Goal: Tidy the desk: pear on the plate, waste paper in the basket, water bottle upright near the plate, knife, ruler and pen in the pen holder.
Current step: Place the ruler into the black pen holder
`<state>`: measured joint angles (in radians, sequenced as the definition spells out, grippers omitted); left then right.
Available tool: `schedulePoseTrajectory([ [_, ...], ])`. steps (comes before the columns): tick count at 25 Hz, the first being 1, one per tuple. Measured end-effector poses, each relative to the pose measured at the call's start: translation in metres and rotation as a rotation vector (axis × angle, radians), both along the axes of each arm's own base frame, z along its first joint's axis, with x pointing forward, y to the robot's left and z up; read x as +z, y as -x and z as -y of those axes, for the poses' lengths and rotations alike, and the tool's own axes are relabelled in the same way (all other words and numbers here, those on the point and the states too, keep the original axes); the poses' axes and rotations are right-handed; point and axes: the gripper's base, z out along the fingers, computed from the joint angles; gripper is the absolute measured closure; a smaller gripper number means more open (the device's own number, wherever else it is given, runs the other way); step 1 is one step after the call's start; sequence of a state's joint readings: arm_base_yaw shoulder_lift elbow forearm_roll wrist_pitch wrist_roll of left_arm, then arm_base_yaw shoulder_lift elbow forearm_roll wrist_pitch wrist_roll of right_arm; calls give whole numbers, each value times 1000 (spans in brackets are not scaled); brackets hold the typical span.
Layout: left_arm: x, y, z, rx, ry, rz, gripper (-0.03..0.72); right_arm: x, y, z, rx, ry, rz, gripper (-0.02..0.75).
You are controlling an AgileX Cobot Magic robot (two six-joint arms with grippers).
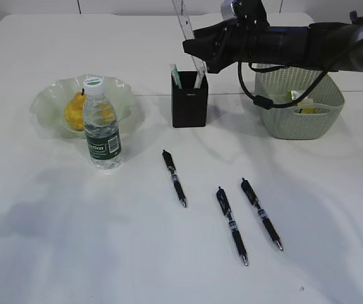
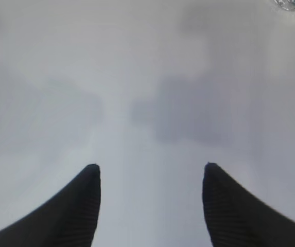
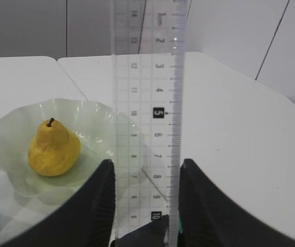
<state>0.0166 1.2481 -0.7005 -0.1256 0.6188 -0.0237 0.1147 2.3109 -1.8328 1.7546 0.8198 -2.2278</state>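
Note:
A clear ruler stands upright between the fingers of my right gripper, which is shut on it. In the exterior view that gripper hovers above the black pen holder, with the ruler's lower end inside it. A green-and-white piece also stands in the holder; I cannot tell whether it is the knife. Three black pens lie on the table. The yellow pear sits on the wavy plate. The water bottle stands upright beside it. My left gripper is open over bare table.
The pale woven basket stands at the right with paper inside, under my right arm. The bottle's base shows in the top right corner of the left wrist view.

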Motion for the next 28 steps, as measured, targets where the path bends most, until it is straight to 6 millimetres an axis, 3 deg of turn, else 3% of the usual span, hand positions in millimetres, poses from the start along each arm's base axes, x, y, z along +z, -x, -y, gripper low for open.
schedulePoseTrajectory([
  [8,0,0,0,0,0,2,244,-1,-13,-2,0,-18,21,457],
  [28,1,-1,0,2,-1,15,244,-38,-32,-4,-1,-31,-19,457],
])
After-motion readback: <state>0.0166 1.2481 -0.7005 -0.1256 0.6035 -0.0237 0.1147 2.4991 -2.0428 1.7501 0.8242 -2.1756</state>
